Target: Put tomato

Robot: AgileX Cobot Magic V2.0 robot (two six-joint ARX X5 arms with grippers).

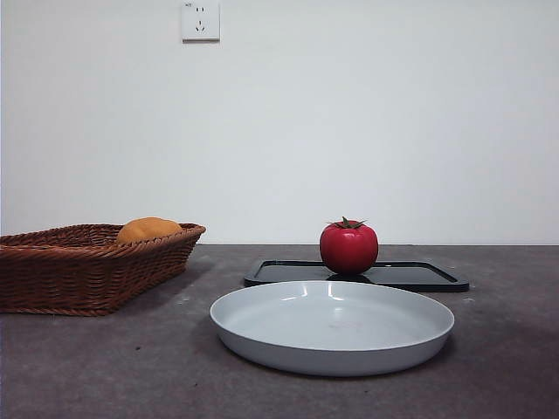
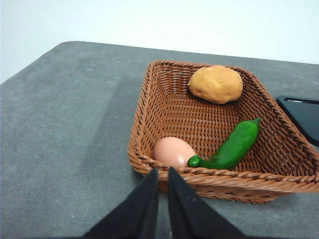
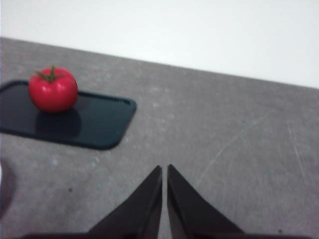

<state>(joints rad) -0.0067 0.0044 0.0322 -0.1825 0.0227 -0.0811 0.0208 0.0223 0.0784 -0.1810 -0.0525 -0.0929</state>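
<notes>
A glossy red tomato (image 1: 348,247) with a dark green stem stands upright on a flat black tray (image 1: 410,276) behind a grey-white plate (image 1: 262,332). The right wrist view shows the tomato (image 3: 53,90) on the black tray (image 3: 99,124), well away from my right gripper (image 3: 165,172), whose jaws are shut and empty above bare table. My left gripper (image 2: 163,174) is shut and empty, just outside the near rim of a wicker basket (image 2: 149,99). Neither gripper shows in the front view.
The wicker basket (image 1: 52,271) stands at the left and holds a matte orange potato (image 2: 216,84), a green pepper (image 2: 232,147) and a pale egg (image 2: 173,151). A wall socket (image 1: 200,20) is high on the back wall.
</notes>
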